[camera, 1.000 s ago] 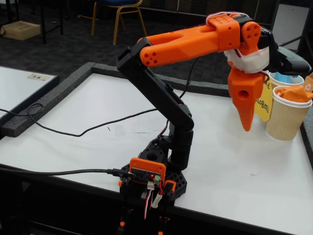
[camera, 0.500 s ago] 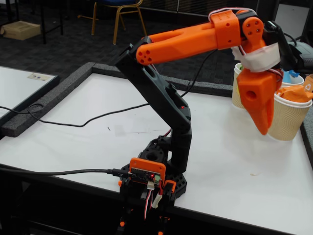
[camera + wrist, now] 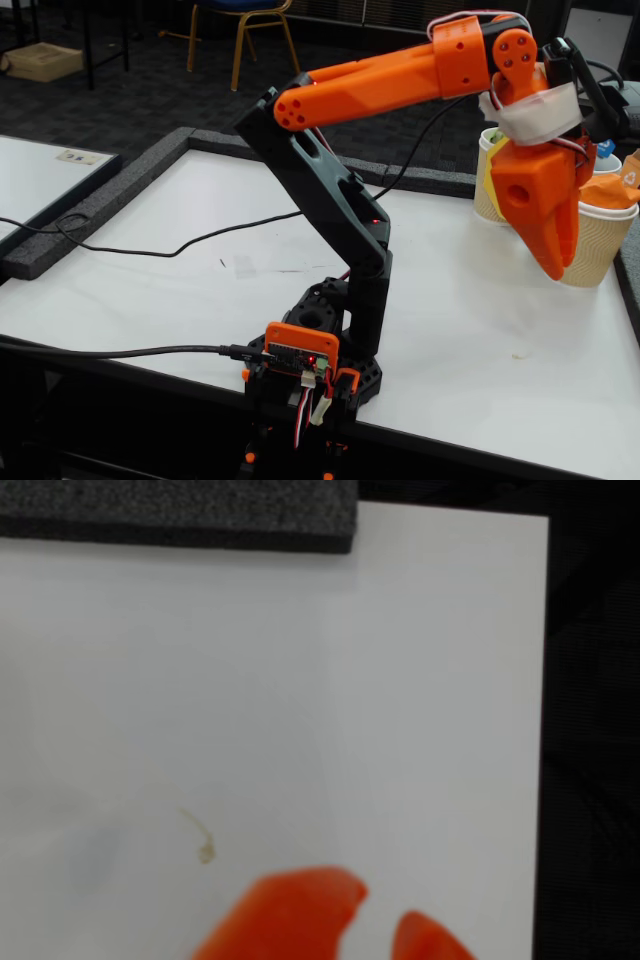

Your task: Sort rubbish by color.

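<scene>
The end effector [image 3: 558, 268] hangs empty, tips pressed nearly together, just beside the cup [image 3: 600, 245] holding the orange wad [image 3: 608, 192]; a swing could topple it.

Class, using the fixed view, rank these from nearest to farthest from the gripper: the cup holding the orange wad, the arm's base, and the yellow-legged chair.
1. Cup with the orange wad: right beside the gripper, at the table's right edge.
2. Arm's base: front of the table, lower left of it.
3. Yellow-legged chair: on the floor, top left.
</scene>
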`<state>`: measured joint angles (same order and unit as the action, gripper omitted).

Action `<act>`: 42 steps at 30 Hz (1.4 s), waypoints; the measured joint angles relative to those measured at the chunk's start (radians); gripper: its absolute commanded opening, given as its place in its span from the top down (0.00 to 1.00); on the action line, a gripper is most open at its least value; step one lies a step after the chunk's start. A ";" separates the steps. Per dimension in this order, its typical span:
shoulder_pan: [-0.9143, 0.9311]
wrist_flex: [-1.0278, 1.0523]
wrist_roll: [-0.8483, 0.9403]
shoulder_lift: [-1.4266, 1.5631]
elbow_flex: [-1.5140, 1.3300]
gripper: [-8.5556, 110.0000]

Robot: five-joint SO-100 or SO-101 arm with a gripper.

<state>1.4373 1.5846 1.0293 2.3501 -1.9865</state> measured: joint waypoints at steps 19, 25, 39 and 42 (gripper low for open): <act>-0.488 -0.186 0.000 0.000 0.000 0.93; -0.630 -0.314 0.000 0.000 -0.071 0.93; -1.031 -0.615 0.000 0.000 -0.348 0.93; -1.112 -0.675 0.000 0.000 -0.397 0.93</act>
<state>0.3252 0.9097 1.0293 2.3501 -2.3838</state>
